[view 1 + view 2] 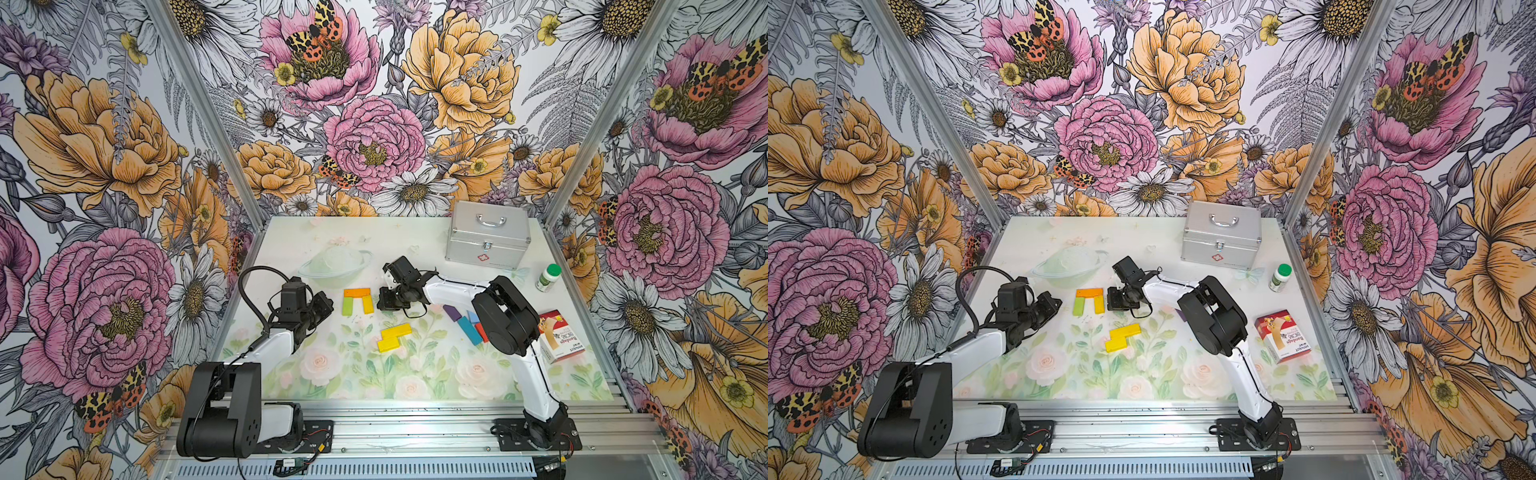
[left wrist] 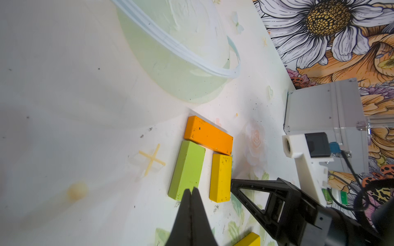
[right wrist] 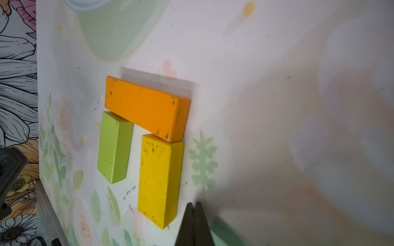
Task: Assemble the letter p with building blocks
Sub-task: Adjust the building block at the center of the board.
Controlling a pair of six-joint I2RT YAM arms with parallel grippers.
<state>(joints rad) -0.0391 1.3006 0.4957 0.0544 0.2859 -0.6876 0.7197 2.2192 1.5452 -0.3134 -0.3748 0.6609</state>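
The flat orange wooden block (image 1: 357, 292) caps the green block (image 1: 347, 306) and yellow block (image 1: 367, 304) as the p's loop, with the left fingers (image 2: 185, 206) at 9 o'clock and right fingers (image 3: 187, 219) at 3 o'clock both pressed together, likely for nudging.

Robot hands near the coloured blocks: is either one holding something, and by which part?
Nothing is held. The left hand is shut empty near the green block; the right hand is shut empty beside the yellow block.
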